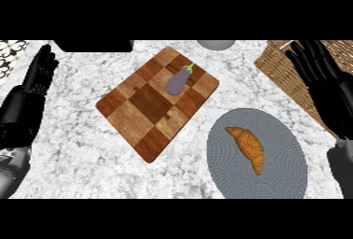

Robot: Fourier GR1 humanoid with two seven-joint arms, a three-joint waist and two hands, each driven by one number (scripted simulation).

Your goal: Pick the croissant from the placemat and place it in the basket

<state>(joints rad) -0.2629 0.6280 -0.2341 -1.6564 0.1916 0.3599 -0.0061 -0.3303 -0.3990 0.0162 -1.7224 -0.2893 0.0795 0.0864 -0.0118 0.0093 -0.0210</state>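
Observation:
A golden-brown croissant (249, 149) lies on a grey oval placemat (276, 175) at the lower right of the counter. A woven wicker basket (277, 65) sits at the upper right, partly hidden by my right hand (319, 70). That hand is open, fingers straight and pointing up, above and to the right of the croissant and apart from it. My left hand (36, 77) rests open at the far left edge, fingers up, holding nothing.
A checkered wooden cutting board (148, 109) lies tilted in the middle, with a purple eggplant (179, 80) on its upper part. A dark object (93, 45) and a grey round object (216, 44) sit at the back edge. A patterned item (10, 58) shows at upper left.

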